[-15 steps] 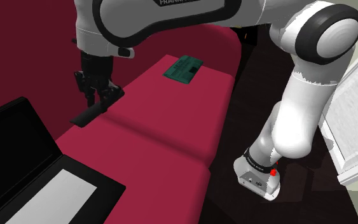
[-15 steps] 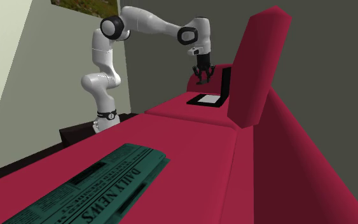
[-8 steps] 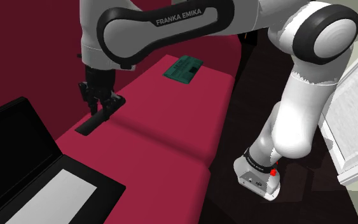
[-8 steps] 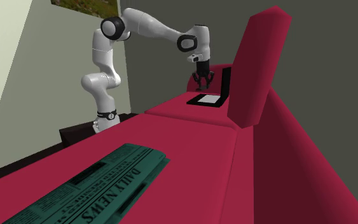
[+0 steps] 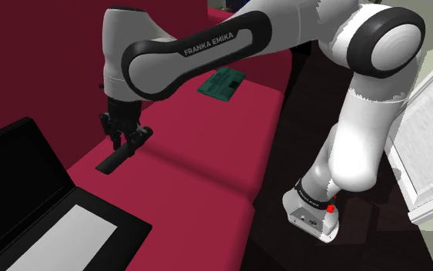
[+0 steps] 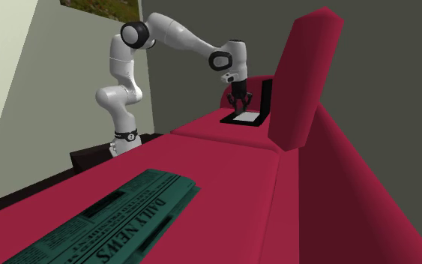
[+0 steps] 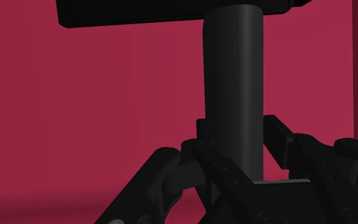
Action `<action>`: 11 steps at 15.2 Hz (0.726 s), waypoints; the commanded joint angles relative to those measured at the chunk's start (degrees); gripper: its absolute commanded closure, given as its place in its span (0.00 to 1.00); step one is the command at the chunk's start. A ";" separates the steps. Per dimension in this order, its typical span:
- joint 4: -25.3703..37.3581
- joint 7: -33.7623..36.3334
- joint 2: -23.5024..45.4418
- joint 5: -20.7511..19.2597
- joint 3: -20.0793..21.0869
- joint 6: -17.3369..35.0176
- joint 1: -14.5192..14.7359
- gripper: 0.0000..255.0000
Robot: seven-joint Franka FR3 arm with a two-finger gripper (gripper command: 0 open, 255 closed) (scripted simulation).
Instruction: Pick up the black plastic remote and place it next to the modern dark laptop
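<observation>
Two black fingers (image 7: 278, 135) of the gripper (image 5: 128, 138) are clenched on one end of the black remote (image 5: 113, 160), which is clasped between them and is seen in the wrist view as a long dark bar running out from the hand. The remote is held tilted, low over the red sofa seat (image 5: 199, 146), its free end lowered toward the shoulder view's left; whether that end touches the cushion cannot be told. The open dark laptop (image 5: 22, 185) is set on the same seat at the shoulder view's near left, and the remote is held near its raised screen, apart from it. A green newspaper (image 5: 222, 82) is laid farther along the seat, well apart from the remote. The white arm (image 5: 199, 46) is bent over the sofa from the shoulder view's right.
</observation>
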 commanded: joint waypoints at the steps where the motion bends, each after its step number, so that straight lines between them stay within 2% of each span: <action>1: -0.73 -0.06 0.51 -0.14 -0.04 1.25 0.09 1.00; 11: -4.18 -0.43 3.95 -1.06 -0.46 7.94 0.60 1.00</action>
